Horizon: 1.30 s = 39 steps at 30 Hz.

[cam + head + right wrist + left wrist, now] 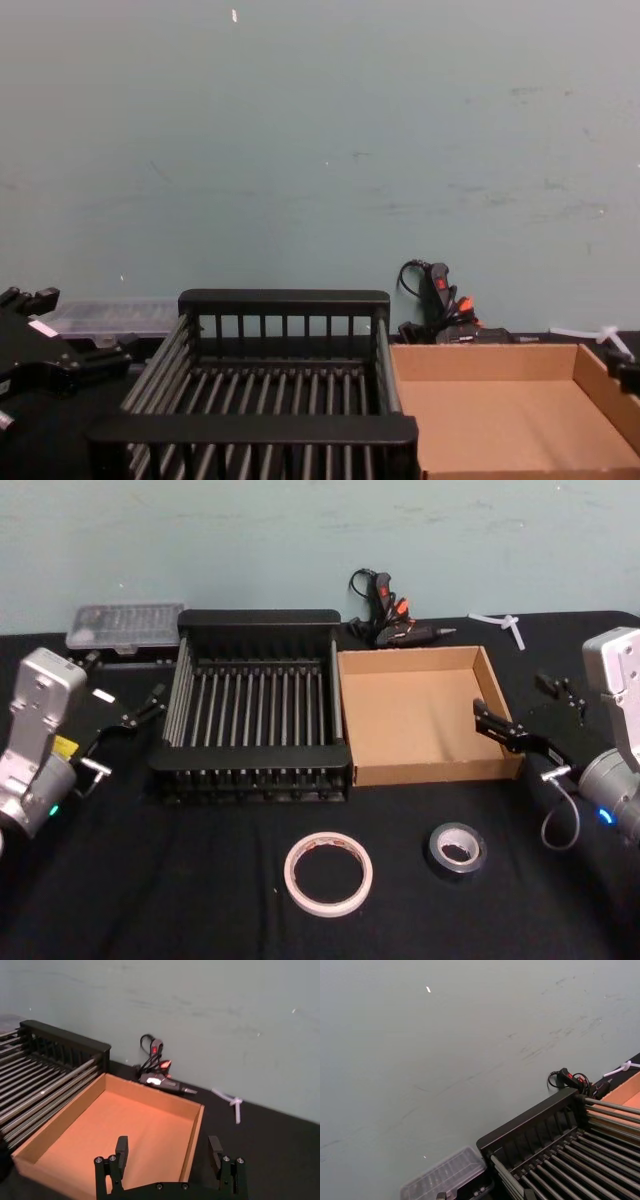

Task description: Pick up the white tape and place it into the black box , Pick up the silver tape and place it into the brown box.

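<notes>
Black cloth table (pixel 200 900) w/ two boxes side by side at centre, touching: black box (pixel 255 715) on the left, brown box (pixel 420 715) on the right. Neither holds a tape. Nearer the robot, on bare cloth, white tape (pixel 328 873) lies flat in front of the gap btwn boxes; silver tape (pixel 457 851) lies flat just to its right, apart from it. Left gripper (pixel 150 702) hovers beside the black box's left wall, jaws wide. Right gripper (pixel 170 1152) hangs over the brown box's right wall, jaws wide, holding nothing. Glue gun (pixel 390 615) and clear case (pixel 125 627) sit at the back.
</notes>
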Available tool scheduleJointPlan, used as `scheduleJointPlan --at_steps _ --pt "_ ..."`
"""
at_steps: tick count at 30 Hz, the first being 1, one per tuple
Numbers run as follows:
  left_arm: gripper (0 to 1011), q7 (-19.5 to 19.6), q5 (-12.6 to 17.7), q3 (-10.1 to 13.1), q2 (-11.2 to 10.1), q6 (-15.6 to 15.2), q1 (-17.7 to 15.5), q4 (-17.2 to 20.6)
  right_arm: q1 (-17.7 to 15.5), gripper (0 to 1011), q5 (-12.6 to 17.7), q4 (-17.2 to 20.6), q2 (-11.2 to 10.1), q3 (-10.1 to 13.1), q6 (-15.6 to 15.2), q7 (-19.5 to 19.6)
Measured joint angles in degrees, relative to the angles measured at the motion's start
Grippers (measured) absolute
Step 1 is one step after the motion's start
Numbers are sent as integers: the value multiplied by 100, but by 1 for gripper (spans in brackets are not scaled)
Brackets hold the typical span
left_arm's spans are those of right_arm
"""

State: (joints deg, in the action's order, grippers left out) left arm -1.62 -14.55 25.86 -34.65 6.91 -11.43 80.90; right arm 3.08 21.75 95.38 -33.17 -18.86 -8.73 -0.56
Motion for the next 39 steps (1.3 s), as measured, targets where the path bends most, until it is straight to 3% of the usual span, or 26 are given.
scheduleJointPlan --at_steps 5,21,39 --pt "1001 0 0 0 0 0 0 0 -213 1002 104 368 11 106 -414 17" --pt "1002 0 0 0 0 0 0 0 -810 1003 245 1148 -20 302 -1184 -159" --pt "1001 0 0 0 0 0 0 0 -1440 1002 411 1582 71 561 -1982 -215"
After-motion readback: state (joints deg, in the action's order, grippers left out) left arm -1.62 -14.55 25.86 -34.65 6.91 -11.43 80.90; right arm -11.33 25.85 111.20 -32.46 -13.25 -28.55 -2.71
